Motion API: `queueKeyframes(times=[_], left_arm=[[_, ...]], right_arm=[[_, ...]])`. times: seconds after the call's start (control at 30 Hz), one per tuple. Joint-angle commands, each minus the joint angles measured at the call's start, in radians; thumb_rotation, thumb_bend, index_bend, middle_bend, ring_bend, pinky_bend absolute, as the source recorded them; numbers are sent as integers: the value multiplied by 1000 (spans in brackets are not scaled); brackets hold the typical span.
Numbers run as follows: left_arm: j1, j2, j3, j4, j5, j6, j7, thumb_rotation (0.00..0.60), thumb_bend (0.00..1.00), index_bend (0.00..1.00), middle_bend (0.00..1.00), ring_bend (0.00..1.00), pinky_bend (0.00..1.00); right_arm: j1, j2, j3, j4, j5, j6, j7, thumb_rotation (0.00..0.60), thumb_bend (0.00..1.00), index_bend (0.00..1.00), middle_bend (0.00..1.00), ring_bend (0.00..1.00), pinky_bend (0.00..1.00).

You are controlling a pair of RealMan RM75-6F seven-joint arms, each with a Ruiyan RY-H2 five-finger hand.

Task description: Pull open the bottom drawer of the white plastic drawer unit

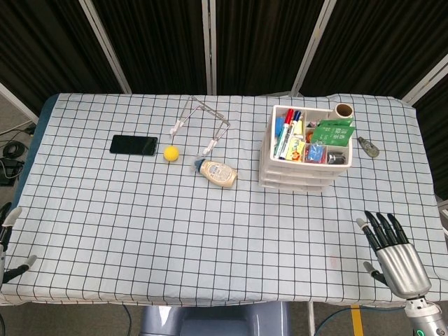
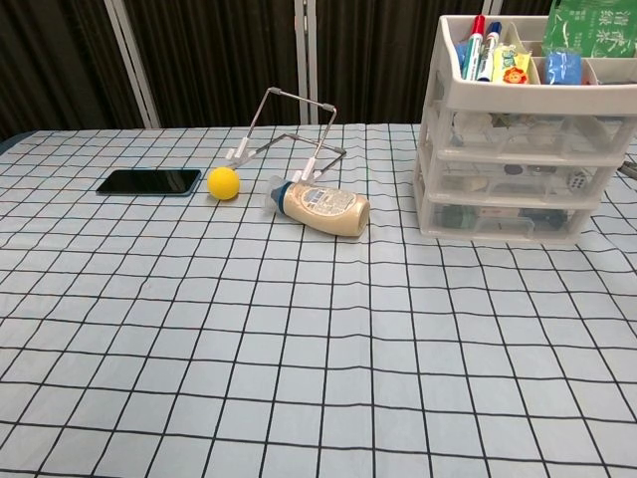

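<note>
The right hand [image 1: 394, 253] rests at the table's 5 o'clock corner, fingers spread and holding nothing; of the left hand [image 1: 8, 238] at 8 o'clock only fingertips show, so I cannot tell its state. A checked cloth [image 1: 140, 210] covers the table before dark curtains [image 1: 154, 42]. At 1 o'clock stands the white drawer unit [image 1: 302, 161], its bottom drawer [image 2: 498, 217] closed and its top tray holding markers [image 1: 287, 129] and a green packet [image 1: 334, 131].

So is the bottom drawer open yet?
No, it is shut. The bottom drawer sits flush with the drawers above it in the drawer unit, and the right hand is far from it.
</note>
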Motion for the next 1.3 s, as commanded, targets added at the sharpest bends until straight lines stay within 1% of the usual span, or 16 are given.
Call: queueKeyframes(times=[0.03, 0.23, 0.27, 0.3, 0.33, 0.4, 0.47, 0.53, 0.6, 0.67, 0.7, 0.73, 0.9, 1.0, 1.17, 1.3], left_arm=[[1, 2, 0, -2, 0, 2, 0, 600, 0, 0, 0, 0, 0], [6, 4, 4, -7, 12, 15, 5, 600, 0, 0, 0, 0, 0], [7, 5, 4, -8, 13, 16, 4, 600, 0, 0, 0, 0, 0], [9, 7, 4, -10, 11, 19, 0, 600, 0, 0, 0, 0, 0], [10, 9, 2, -11, 9, 22, -5, 600, 0, 0, 0, 0, 0], [13, 13, -2, -12, 4, 28, -14, 600, 0, 0, 0, 0, 0], [14, 15, -5, -13, 1, 31, -20, 600, 0, 0, 0, 0, 0], [15, 16, -5, -14, 0, 31, -22, 600, 0, 0, 0, 0, 0], [14, 17, -5, -15, 1, 31, -21, 600, 0, 0, 0, 0, 0], [14, 16, -5, -16, 4, 32, -19, 600, 0, 0, 0, 0, 0], [14, 16, -5, -16, 5, 33, -19, 600, 0, 0, 0, 0, 0], [15, 17, -5, -17, 6, 34, -20, 600, 0, 0, 0, 0, 0], [19, 22, -7, -15, 10, 47, -37, 600, 0, 0, 0, 0, 0], [21, 24, -8, -12, 11, 52, -48, 600, 0, 0, 0, 0, 0], [20, 28, -9, -9, 10, 50, -61, 600, 0, 0, 0, 0, 0], [22, 30, -10, -8, 11, 56, -68, 600, 0, 0, 0, 0, 0]], right_arm=[[3, 7, -5, -8, -4, -4, 23, 600, 89, 88, 0, 0, 0], [13, 19, -14, -18, -5, -24, 69, 600, 90, 91, 0, 0, 2], [15, 19, -14, -20, -6, -28, 72, 600, 90, 96, 7, 2, 20], [18, 19, -14, -21, -6, -31, 76, 600, 90, 113, 48, 44, 101], [21, 17, -12, -24, -8, -31, 80, 600, 90, 129, 104, 109, 193], [27, 6, 3, -27, -9, -18, 95, 600, 91, 167, 385, 419, 518], [34, -8, 18, -34, 5, -16, 116, 600, 91, 175, 570, 611, 658], [55, -14, 29, -60, 29, -52, 145, 600, 97, 177, 694, 728, 727], [77, -20, 41, -88, 49, -88, 164, 600, 116, 178, 791, 814, 780], [105, -32, 55, -124, 78, -137, 186, 600, 190, 179, 868, 886, 825], [119, -38, 59, -146, 98, -168, 202, 600, 257, 176, 901, 919, 843], [134, -42, 63, -169, 123, -205, 219, 600, 321, 171, 925, 945, 855], [200, -57, 88, -279, 283, -393, 340, 600, 491, 140, 966, 986, 877], [246, -56, 112, -343, 395, -525, 465, 600, 573, 122, 971, 990, 882], [328, -52, 166, -387, 553, -768, 735, 600, 606, 96, 973, 992, 883], [361, -70, 202, -365, 614, -868, 859, 600, 607, 72, 973, 992, 883]])
